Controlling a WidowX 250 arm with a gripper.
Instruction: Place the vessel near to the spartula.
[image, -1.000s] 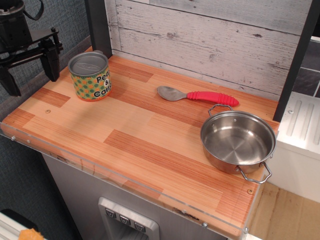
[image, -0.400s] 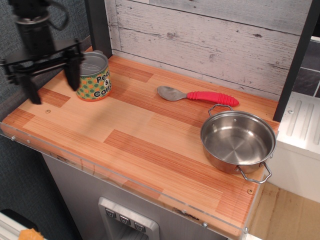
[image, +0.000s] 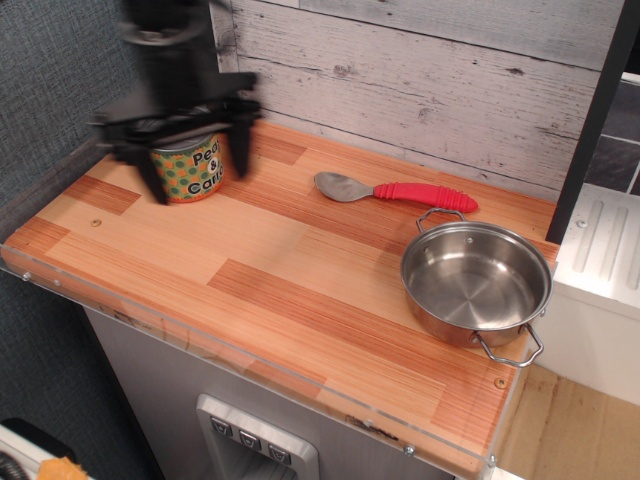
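Observation:
The shiny steel vessel (image: 476, 282), a shallow pot with two wire loop handles, sits empty on the wooden counter at the right, close to the right edge. The spartula (image: 395, 191), with a grey spoon head and a ribbed red handle, lies flat just behind the vessel, a small gap apart from it. My gripper (image: 198, 168) is blurred by motion at the upper left, above the counter and in front of the dotted tin can. Its two black fingers are spread wide and hold nothing. It is far left of the vessel.
A green-and-orange dotted tin can (image: 190, 166) stands at the back left, partly hidden by my gripper. A whitewashed plank wall (image: 420, 90) backs the counter. A clear plastic lip (image: 250, 365) runs along the counter's front edge. A white surface (image: 605, 250) lies to the right.
My gripper has swept from the far left edge rightward across the counter, now in front of the tin can. Vessel, spartula and can have not moved.

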